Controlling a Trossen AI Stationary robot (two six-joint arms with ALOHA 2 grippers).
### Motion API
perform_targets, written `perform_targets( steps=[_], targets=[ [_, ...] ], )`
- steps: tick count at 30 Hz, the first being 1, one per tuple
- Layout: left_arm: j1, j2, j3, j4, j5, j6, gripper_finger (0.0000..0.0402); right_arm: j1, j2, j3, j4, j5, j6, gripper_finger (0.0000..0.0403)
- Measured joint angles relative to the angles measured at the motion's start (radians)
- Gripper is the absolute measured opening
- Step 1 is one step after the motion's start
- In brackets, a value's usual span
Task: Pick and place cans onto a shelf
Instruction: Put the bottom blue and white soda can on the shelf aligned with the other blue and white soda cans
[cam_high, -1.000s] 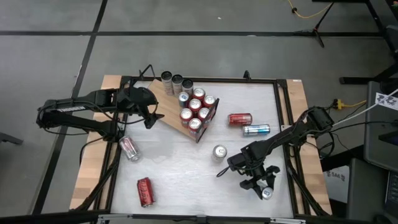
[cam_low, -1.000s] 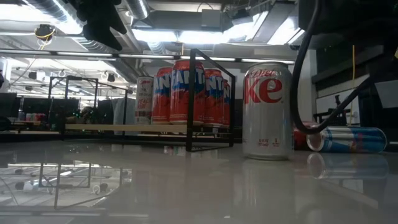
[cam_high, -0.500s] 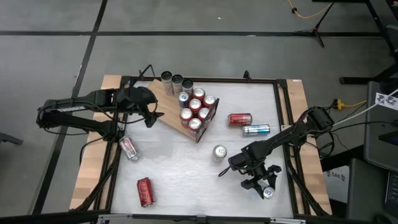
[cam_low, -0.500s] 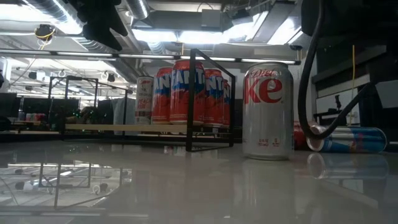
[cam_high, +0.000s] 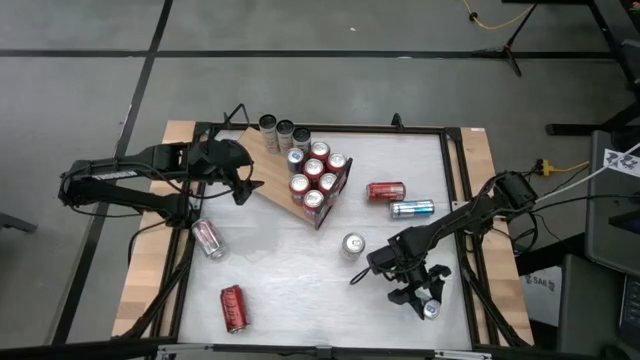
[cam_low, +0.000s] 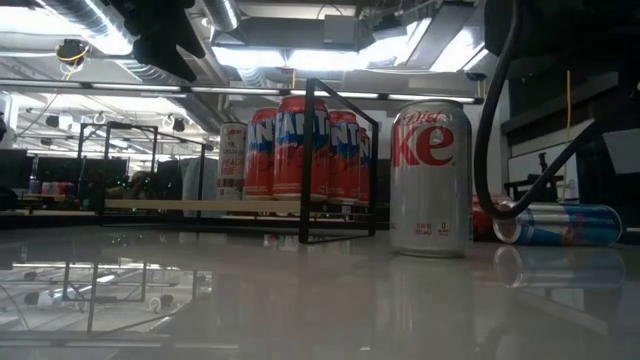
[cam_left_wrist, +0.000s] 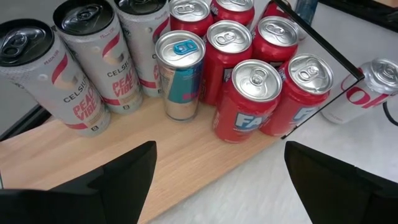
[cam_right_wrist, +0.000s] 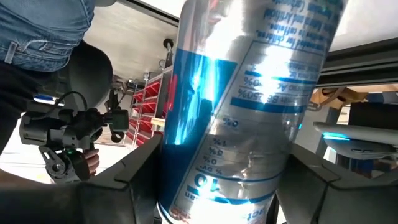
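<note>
The right gripper (cam_high: 424, 300) is clamped on a blue-and-silver can (cam_right_wrist: 242, 106) near the surface's (cam_high: 280, 280) right front edge; the left gripper (cam_high: 248, 180), fingers apart, hovers over the shelf (cam_high: 270, 185), where 10 cans (cam_left_wrist: 249, 93) stand.

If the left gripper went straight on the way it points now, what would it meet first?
Most likely the wooden shelf board just ahead of the open left gripper, then the blue-and-silver can and the red cans standing on it. Depth is unclear.
</note>
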Motion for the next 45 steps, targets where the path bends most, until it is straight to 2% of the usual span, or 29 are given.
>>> perform_targets(
  steps=[8, 21, 36, 45],
  targets=[
    [0.000, 0.000, 0.000, -0.024, 0.000, 0.000, 0.0346, 0.000, 0.000, 0.000, 0.001, -0.015, -0.001, 0.0241],
    [0.000, 0.000, 0.000, -0.027, 0.000, 0.000, 0.0346, -0.001, 0.000, 0.000, 0.002, -0.233, -0.028, 0.0241],
    [-0.007, 0.010, 0.000, 0.002, -0.001, 0.020, 0.0346, -0.001, 0.001, 0.000, 0.001, -0.231, -0.077, 0.0241],
    [-0.155, 0.183, 0.000, 0.231, 0.032, 0.158, 0.0346, -0.001, 0.001, 0.000, 0.006, -0.219, -0.077, 0.0241]
  ],
)
